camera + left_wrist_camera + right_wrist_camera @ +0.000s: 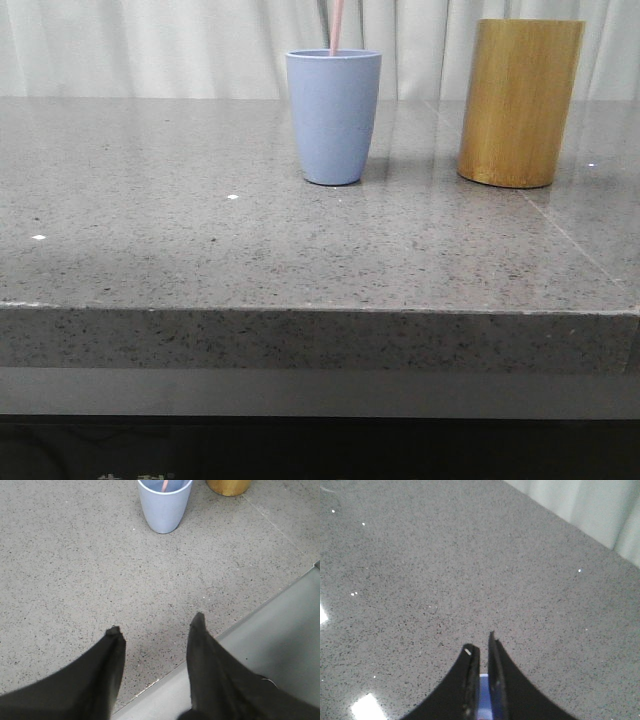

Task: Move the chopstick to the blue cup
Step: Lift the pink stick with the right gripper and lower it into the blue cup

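Already standing in the light blue-grey tapered cup (333, 115) near the grey stone counter's (200, 240) back edge: thin pale pink chopstick (337, 25). Left tool (156, 627) wide apart, empty. Right tool (483, 652) nearly together, holding nothing. Looks mostly done; only pulling away left.

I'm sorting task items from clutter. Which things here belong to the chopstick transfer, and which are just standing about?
Job:
- thin pale pink chopstick, standing in the cup
- matte light blue tumbler cup

Standing about:
- yellowish-brown bamboo cylinder

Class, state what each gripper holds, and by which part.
Left gripper: open, holding nothing. Right gripper: fingers nearly together; whether it holds anything cannot be told.
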Available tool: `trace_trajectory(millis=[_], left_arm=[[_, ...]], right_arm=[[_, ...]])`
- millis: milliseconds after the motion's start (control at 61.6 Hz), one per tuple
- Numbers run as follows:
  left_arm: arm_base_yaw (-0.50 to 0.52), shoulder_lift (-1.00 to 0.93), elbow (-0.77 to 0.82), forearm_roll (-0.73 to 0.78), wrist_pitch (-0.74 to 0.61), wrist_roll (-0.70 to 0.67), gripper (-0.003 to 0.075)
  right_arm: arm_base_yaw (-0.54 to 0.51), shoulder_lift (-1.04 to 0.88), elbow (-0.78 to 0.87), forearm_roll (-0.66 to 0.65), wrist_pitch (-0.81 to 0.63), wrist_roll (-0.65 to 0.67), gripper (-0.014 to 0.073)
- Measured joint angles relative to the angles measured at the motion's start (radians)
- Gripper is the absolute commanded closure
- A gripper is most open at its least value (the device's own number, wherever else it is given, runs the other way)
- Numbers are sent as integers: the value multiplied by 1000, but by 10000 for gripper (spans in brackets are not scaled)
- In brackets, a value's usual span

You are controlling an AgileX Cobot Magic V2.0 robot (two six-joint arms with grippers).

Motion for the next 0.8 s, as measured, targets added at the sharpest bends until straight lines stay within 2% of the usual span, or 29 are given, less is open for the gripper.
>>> trace_trajectory(millis=[49, 211, 292, 406, 536, 682, 796], left_arm=[[0, 0, 0, 0, 2, 0, 417], [0, 0, 0, 0, 13, 0, 417], [0, 0, 0, 2, 15, 0, 417], [0, 0, 0, 2, 15, 0, 417], [0, 0, 0, 4, 11, 0, 417], [0, 0, 0, 10, -1, 0, 417], [0, 0, 0, 10, -3, 0, 417]], right_arm=[[0, 22, 0, 0, -2, 0, 610], [0, 61, 0, 4, -4, 0, 311], [0, 61, 0, 8, -5, 0, 225], [0, 36, 0, 6, -3, 0, 225], [0, -45, 0, -58, 46, 39, 265], [0, -185, 0, -181, 139, 187, 319], [0, -310, 32, -215, 209, 293, 328]])
